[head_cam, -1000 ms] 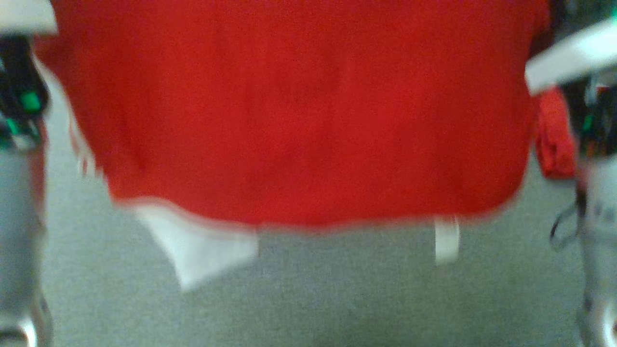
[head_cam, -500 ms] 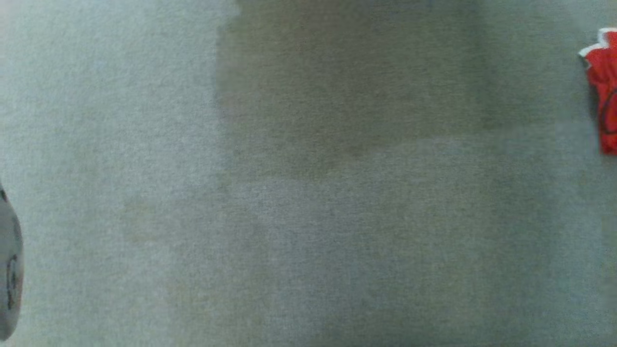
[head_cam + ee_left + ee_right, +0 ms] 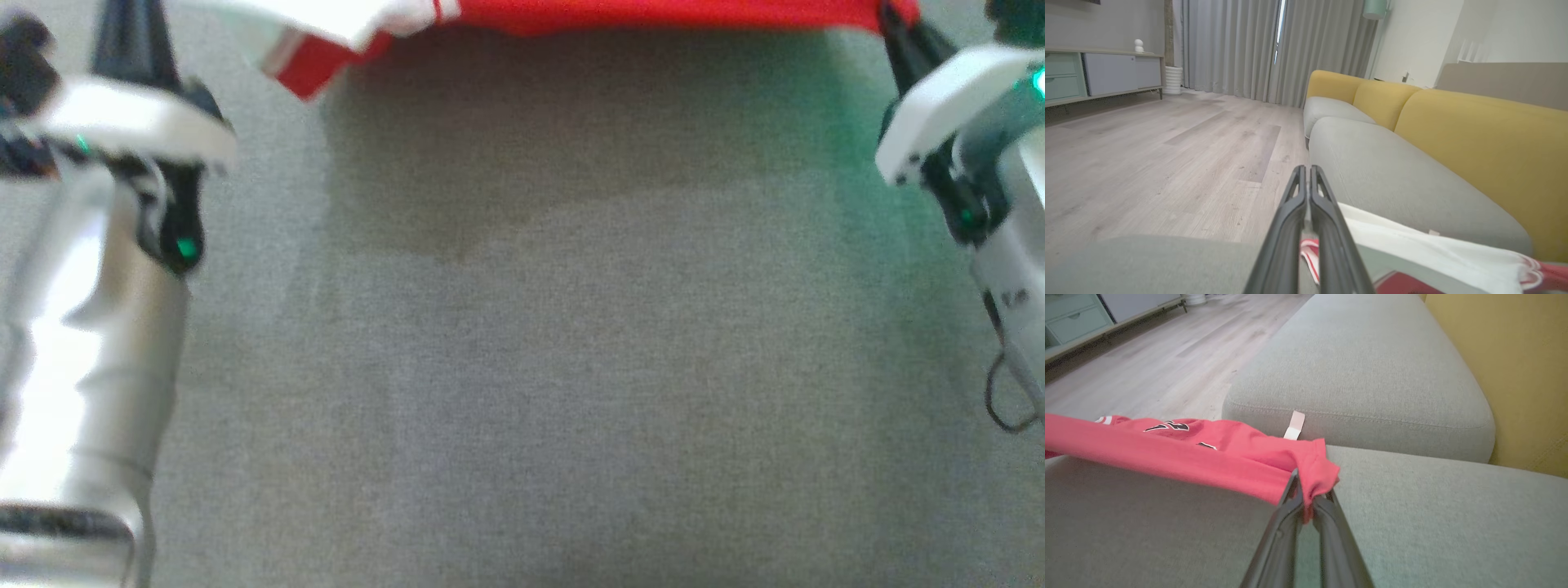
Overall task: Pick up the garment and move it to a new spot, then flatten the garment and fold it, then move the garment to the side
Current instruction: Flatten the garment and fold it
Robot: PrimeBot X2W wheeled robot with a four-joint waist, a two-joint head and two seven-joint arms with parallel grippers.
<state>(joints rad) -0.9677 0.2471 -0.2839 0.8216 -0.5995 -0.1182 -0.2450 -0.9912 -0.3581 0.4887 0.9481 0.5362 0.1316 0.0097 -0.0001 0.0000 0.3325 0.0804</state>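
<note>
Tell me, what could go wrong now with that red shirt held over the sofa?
The right gripper pinches only a small bunch of the shirt, so it might slip out. The white sleeve dangles loose near the left gripper and could crumple underneath when laid on the sofa.

Living room: sofa [image 3: 1392, 175], curtains [image 3: 1229, 45].

Grey sofa [image 3: 1392, 171], wood floor [image 3: 1167, 155], grey curtains [image 3: 1229, 45]

We see a grey sofa seat cushion [image 3: 522, 392] spanning the head view. A red-and-white jersey [image 3: 653, 12] crosses that view's top edge, over the cushion; whether it touches the fabric we cannot tell.
</note>
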